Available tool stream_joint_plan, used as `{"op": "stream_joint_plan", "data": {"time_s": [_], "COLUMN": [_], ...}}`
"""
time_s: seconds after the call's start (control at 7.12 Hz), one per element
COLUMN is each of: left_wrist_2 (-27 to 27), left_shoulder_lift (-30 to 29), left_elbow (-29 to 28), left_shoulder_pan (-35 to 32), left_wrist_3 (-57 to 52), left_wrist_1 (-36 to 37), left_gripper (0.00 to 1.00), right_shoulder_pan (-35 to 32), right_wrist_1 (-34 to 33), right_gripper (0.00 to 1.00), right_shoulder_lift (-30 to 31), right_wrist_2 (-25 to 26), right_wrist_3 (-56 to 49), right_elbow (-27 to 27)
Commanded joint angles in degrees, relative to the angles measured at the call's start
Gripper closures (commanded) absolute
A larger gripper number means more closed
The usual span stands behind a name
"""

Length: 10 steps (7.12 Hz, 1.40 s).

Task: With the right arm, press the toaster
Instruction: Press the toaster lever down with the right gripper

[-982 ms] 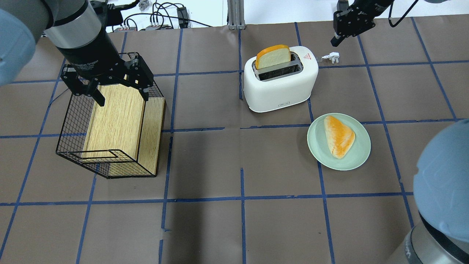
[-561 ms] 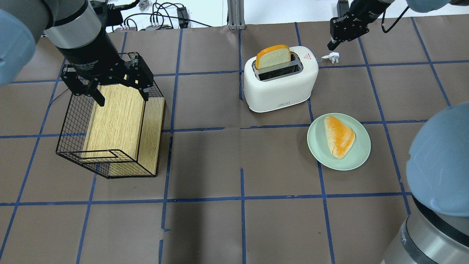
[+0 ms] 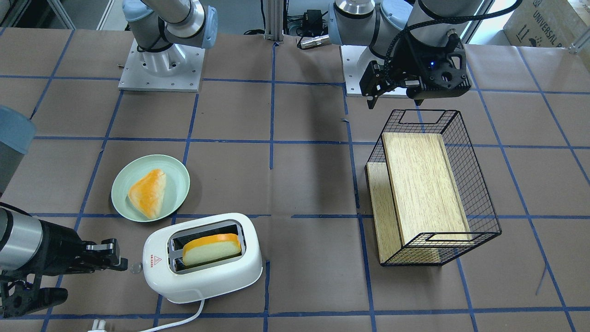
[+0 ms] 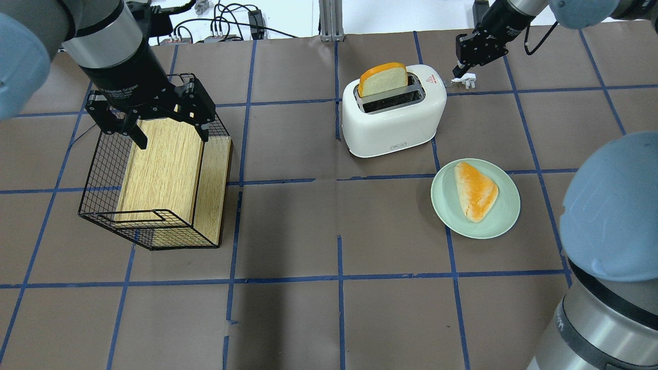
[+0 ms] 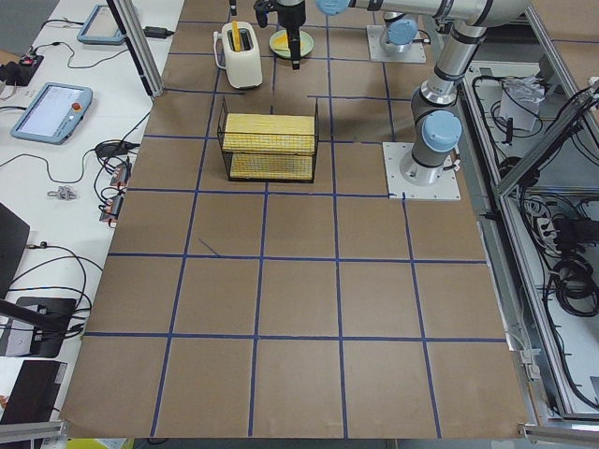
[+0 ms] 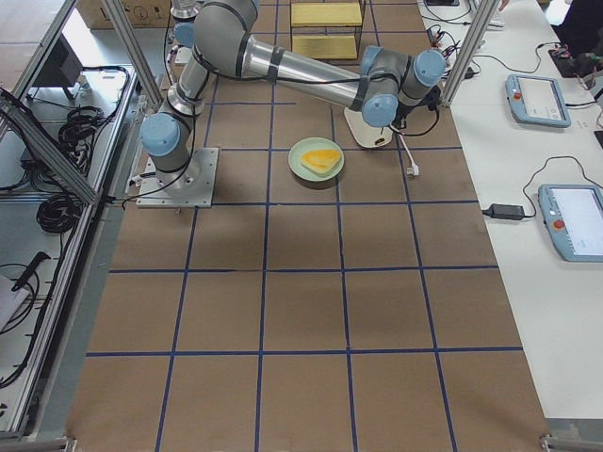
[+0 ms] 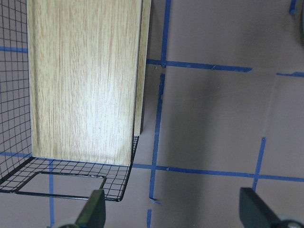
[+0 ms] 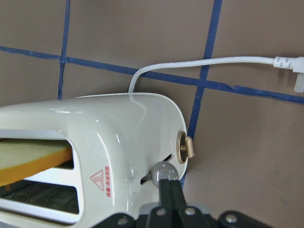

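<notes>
White plastic toaster point(image 4: 393, 115) stood on the worktop point(image 4: 308, 231), bread slice point(image 4: 383, 78) riding high, lever knob point(image 8: 164, 171) apparently not yet pressed; right arm point(image 3: 27, 249) jaws clenched empty, poised at the knob.

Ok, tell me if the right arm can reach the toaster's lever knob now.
Probably yes: the right gripper, shut, sits right at the lever knob of the toaster, nothing between them.
</notes>
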State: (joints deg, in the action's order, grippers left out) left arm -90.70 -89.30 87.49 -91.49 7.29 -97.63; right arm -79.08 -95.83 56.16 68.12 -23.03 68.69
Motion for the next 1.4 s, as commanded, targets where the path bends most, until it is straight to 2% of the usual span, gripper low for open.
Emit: {"op": "stream_joint_plan", "data": {"time_s": [0.0,1.26], "left_wrist_2": [0.0,0.0], "left_shoulder_lift": [0.0,0.0], "left_elbow": [-0.04,-0.04], "left_shoulder_pan": [0.0,0.0], "left_wrist_3": [0.0,0.0], "left_wrist_1": [-0.02,0.07], "left_gripper": [0.0,0.0], "right_shoulder_pan": [-0.11,-0.29], "right_wrist_1": [-1.38,-1.38], "right_gripper": [0.98,0.98], "right_shoulder_lift": [-0.87,-4.55], "right_wrist_2": [0.0,-1.14], "right_wrist_3": [0.09,-0.43], "right_elbow": [0.04,0.13]}}
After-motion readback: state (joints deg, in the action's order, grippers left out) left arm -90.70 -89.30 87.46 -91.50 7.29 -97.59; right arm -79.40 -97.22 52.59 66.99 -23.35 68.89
